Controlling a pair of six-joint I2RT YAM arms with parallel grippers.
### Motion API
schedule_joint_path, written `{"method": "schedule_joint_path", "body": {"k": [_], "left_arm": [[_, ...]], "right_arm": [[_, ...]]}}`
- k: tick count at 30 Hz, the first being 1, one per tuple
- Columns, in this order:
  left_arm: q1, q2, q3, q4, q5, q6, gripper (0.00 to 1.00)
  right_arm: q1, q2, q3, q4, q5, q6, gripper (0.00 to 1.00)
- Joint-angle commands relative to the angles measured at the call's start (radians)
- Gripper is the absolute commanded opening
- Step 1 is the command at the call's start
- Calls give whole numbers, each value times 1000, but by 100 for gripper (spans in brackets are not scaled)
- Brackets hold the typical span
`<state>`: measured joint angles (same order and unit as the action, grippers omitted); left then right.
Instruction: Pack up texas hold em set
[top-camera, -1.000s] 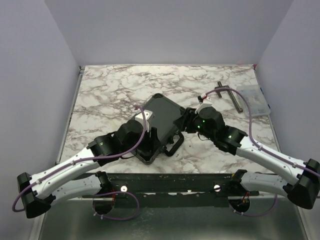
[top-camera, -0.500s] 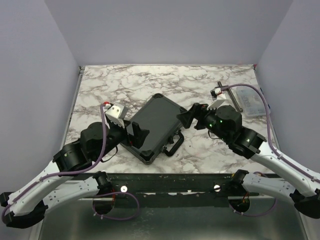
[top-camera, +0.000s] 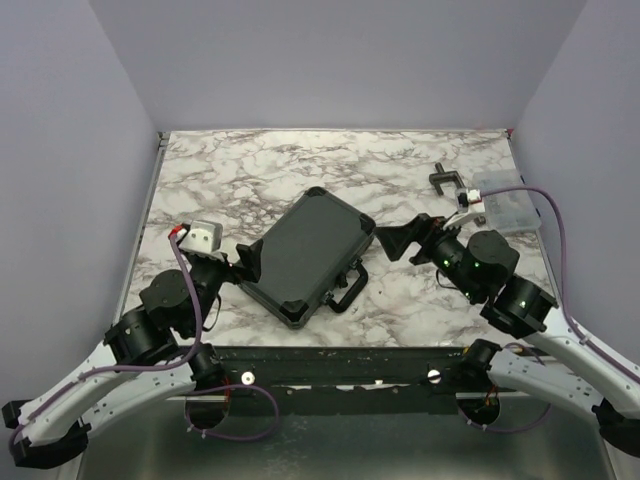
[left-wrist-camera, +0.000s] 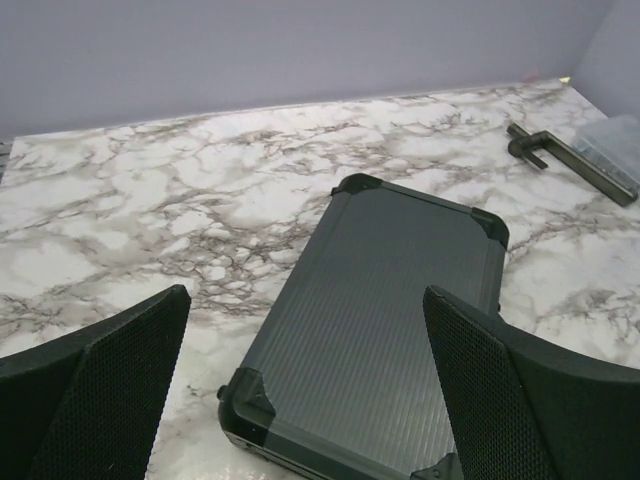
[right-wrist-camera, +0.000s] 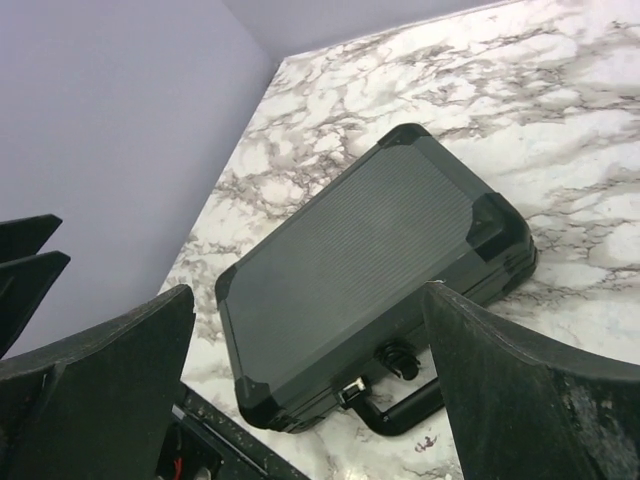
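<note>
Lying shut between the two pincers, the black case sits just ahead of the left gripper and the right gripper, both spread wide and holding nothing. Its handle faces their bases. The risk, I judge, is the latches (I cannot tell whether they are snapped): lift by the handle and the lid could gape, spilling whatever is inside.
</note>
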<state>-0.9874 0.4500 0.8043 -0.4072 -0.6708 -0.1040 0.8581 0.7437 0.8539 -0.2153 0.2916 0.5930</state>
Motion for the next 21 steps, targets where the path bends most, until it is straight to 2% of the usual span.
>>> {"method": "schedule_joint_path", "body": {"k": [1, 8, 16, 21], "left_arm": [[7, -73, -73, 116, -99, 97, 99], [7, -183, -124, 127, -163, 151, 98], [7, -201, -138, 145, -167, 174, 97], [7, -190, -138, 144, -166, 179, 97]], "right_arm": [[1, -81, -77, 61, 92, -11, 100], [1, -199, -219, 177, 85, -12, 100], [1, -149, -185, 94, 107, 20, 100], [1, -114, -194, 117, 99, 8, 100]]}}
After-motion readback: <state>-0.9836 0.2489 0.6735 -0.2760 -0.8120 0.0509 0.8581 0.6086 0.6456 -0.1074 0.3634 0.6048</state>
